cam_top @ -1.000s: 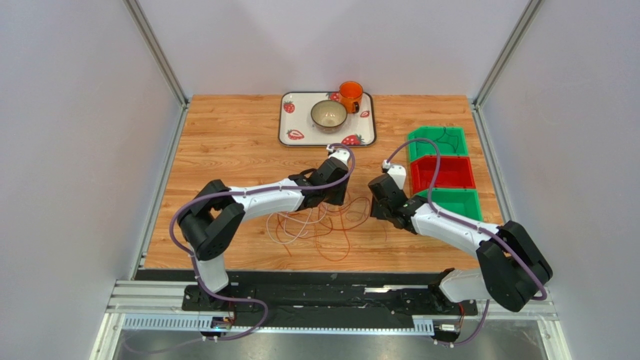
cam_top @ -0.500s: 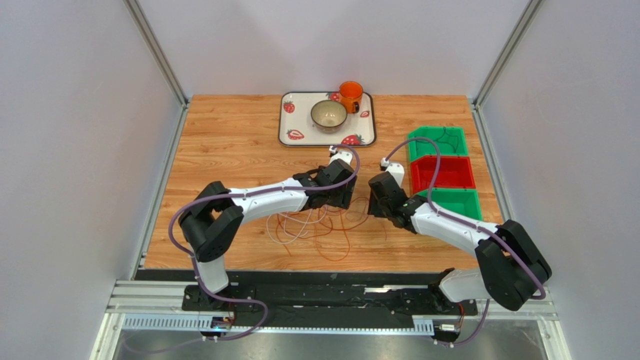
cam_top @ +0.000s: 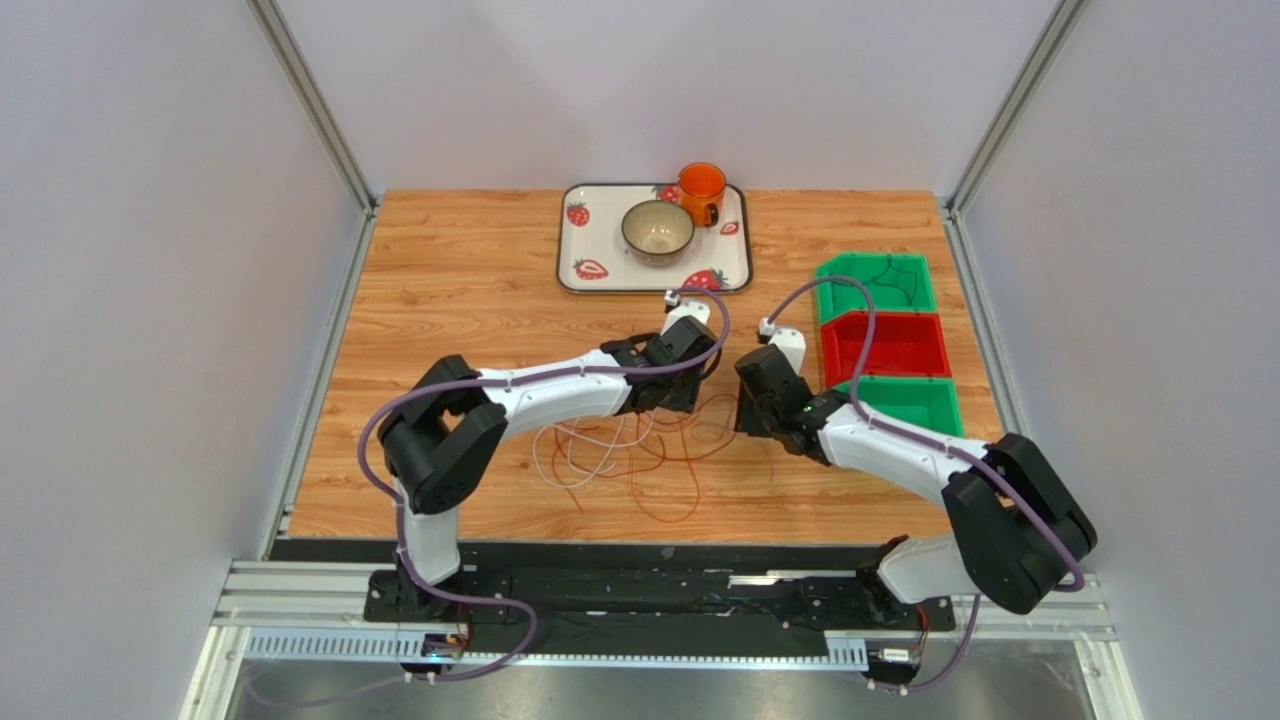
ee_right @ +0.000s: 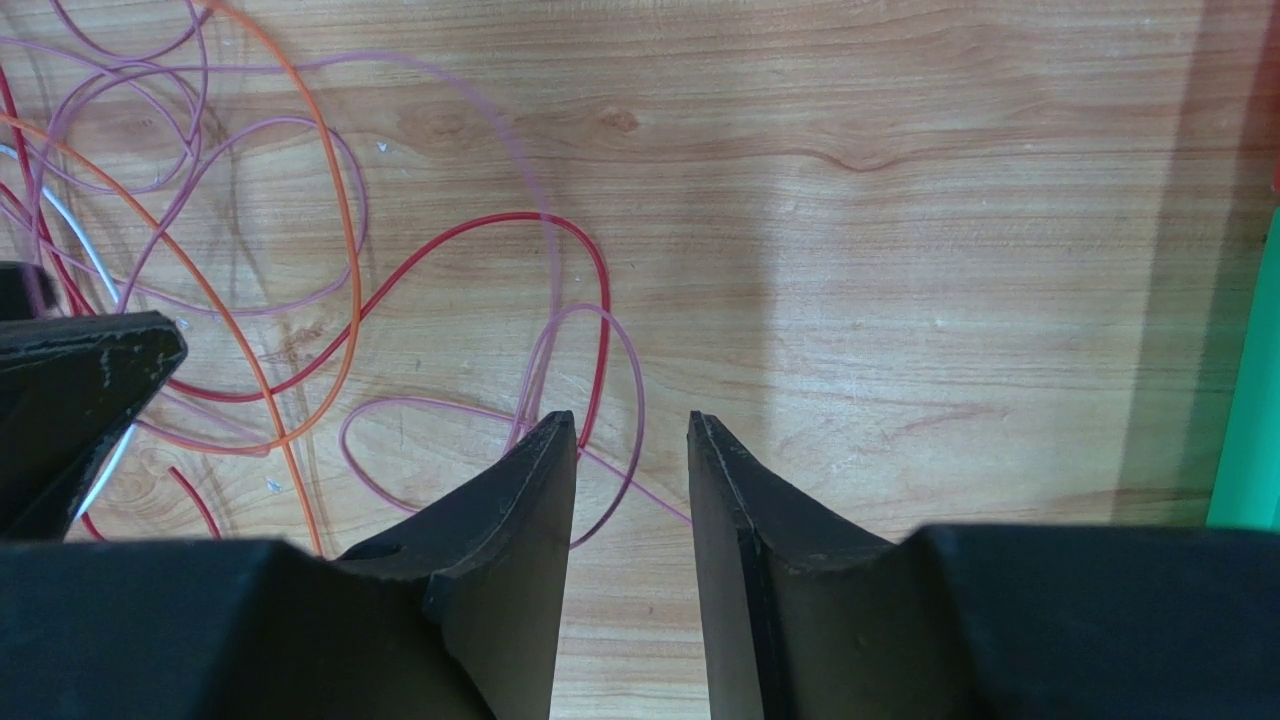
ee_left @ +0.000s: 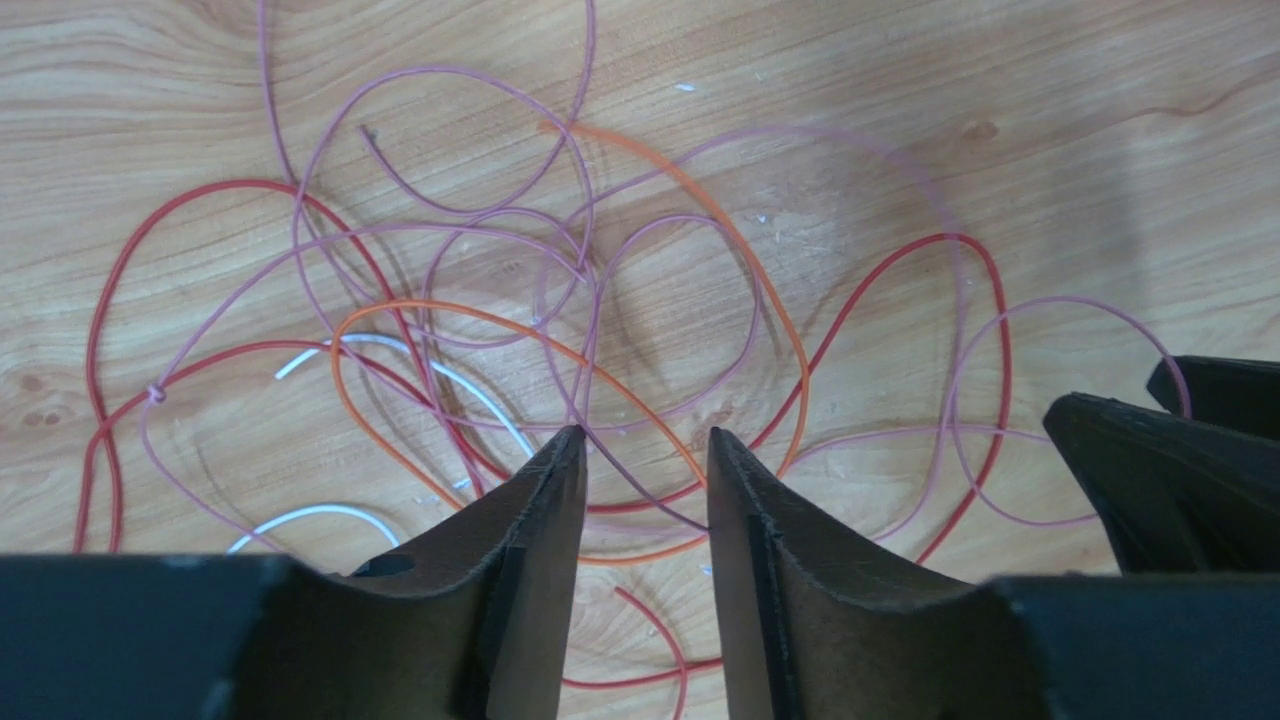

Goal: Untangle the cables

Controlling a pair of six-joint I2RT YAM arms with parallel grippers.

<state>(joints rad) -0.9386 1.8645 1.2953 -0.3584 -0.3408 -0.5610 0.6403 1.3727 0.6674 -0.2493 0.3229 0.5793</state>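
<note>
Cables (cam_top: 646, 450) in a loose tangle on wooden table (cam_top: 451, 285), near centre, right under both grippers.
Red, orange, pink-purple and white strands looping across each other, flat on the wood. Left gripper (ee_left: 643, 435) low over tangle, jaws spread, orange loop and pink strand passing below the gap, nothing pinched. Right gripper (ee_right: 631, 420) jaws parted too, pink loop and red curve just past the tips, no strand clamped. Both grippers tip to tip, near each other but apart. Behind tangle, strawberry tray (cam_top: 568, 240) with bowl (cam_top: 658, 228) and orange cup (cam_top: 700, 188). On right, row of far green bin (cam_top: 842, 278), red bin (cam_top: 887, 348), near green bin (cam_top: 924, 402); thin dark line in far one, too small to identify.
</note>
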